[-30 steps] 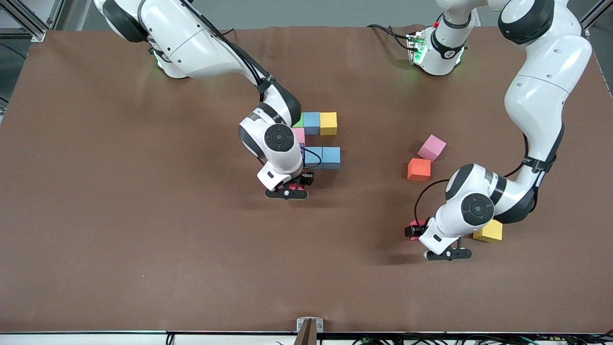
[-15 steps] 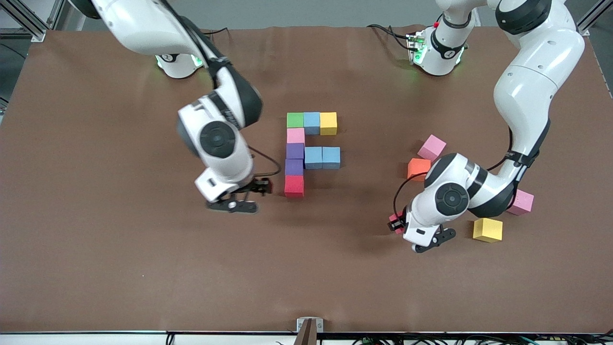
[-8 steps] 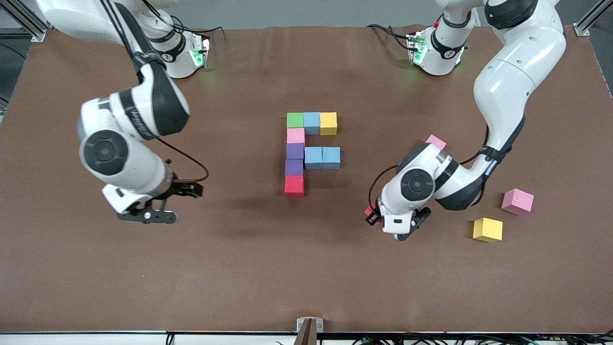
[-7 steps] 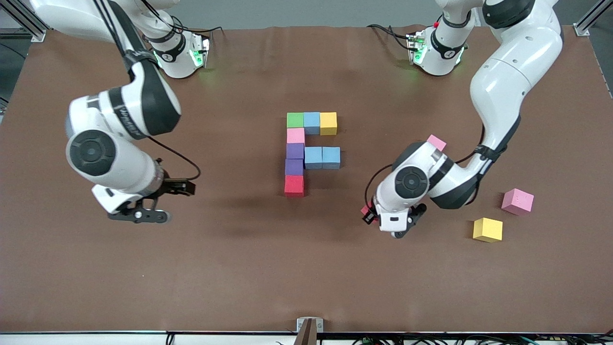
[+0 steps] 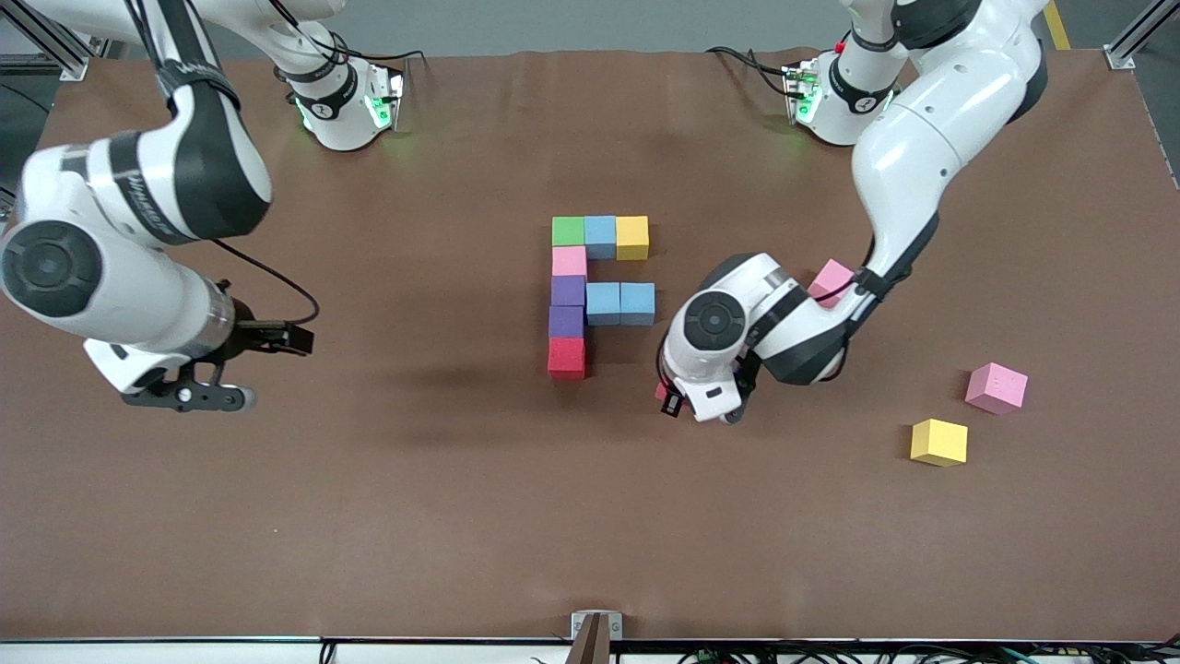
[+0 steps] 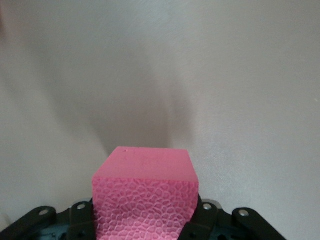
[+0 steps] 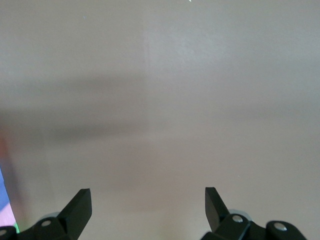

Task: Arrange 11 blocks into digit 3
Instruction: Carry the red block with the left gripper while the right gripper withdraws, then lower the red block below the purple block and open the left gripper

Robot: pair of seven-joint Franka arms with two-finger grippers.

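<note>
Nine blocks form the partial digit 3 (image 5: 590, 286) at mid-table. Green (image 5: 569, 231), light blue (image 5: 600, 231) and yellow (image 5: 632, 231) make its bar nearest the bases. Pink (image 5: 569, 261), two purple (image 5: 568, 304) and red (image 5: 566, 358) form the column, and two light blue (image 5: 619, 302) the middle bar. My left gripper (image 5: 666, 397) is shut on a red block (image 6: 145, 190), over bare mat beside the column's red block, toward the left arm's end. My right gripper (image 5: 184, 397) hangs open and empty (image 7: 147, 202) over the right arm's end.
A loose yellow cube (image 5: 939, 442) and a pink cube (image 5: 997, 387) lie toward the left arm's end. Another pink cube (image 5: 832, 279) shows partly past the left forearm. The brown mat (image 5: 461, 516) covers the whole table.
The left gripper has carried the red block from near the yellow cube toward the figure. The right arm, open, has drawn back from the column to its own end.
</note>
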